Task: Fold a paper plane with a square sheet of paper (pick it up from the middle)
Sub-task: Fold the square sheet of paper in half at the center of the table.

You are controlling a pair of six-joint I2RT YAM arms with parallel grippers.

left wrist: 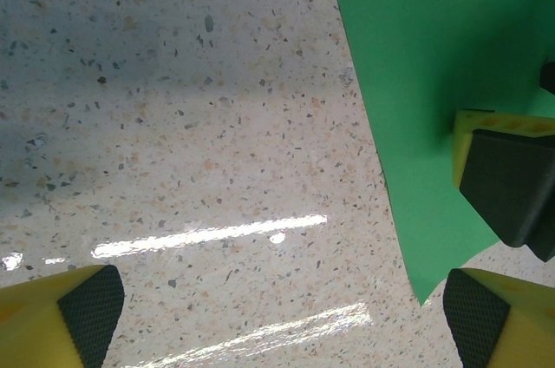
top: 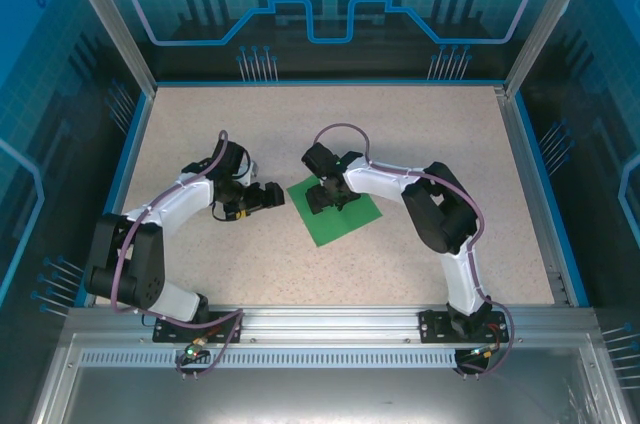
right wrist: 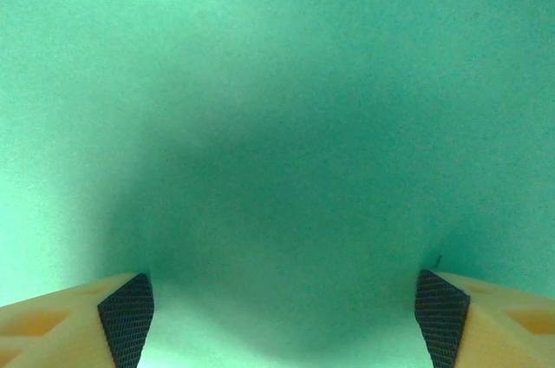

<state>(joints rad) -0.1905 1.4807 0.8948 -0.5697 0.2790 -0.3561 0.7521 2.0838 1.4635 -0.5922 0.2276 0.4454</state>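
1. At mid-table, a little right of centre: find the square sheet of paper (top: pixel 345 226) lying flat on the table (top: pixel 200 124), turned corner-on like a diamond, unfolded, with no crease visible.
2. Judge it very light, thin and limp: quick to crease, liable to slide on the glossy speckled top, unlikely to hold any shape when lifted.
3. Take hold at the middle, as the task requires. Expect no raised edge to get under, so plan on pinching up a small ridge between the pads rather than scooping.
4. Record the right gripper (top: pixel 328 199) directly over the sheet's middle, with jaws spread wide and nothing between them. From its wrist, see green paper (right wrist: pixel 277 82) close beneath both pads (right wrist: pixel 128 316). Cannot tell whether touching or just above.
5. Record the left gripper (top: pixel 268 196) low over bare table just beside the sheet's left corner (left wrist: pixel 416 55), with jaws at full spread and empty (left wrist: pixel 282 312).
6. From the left wrist, note one finger (left wrist: pixel 507 190) of the right gripper standing over the paper near that corner.
7. Around: blue wall panels (top: pixel 60 64) and a metal frame rail (top: pixel 330 322), all well apart from the sheet.
8. Regard the left gripper as the only near obstruction; watch for a clash between the two wrists during any lift or sideways drag.
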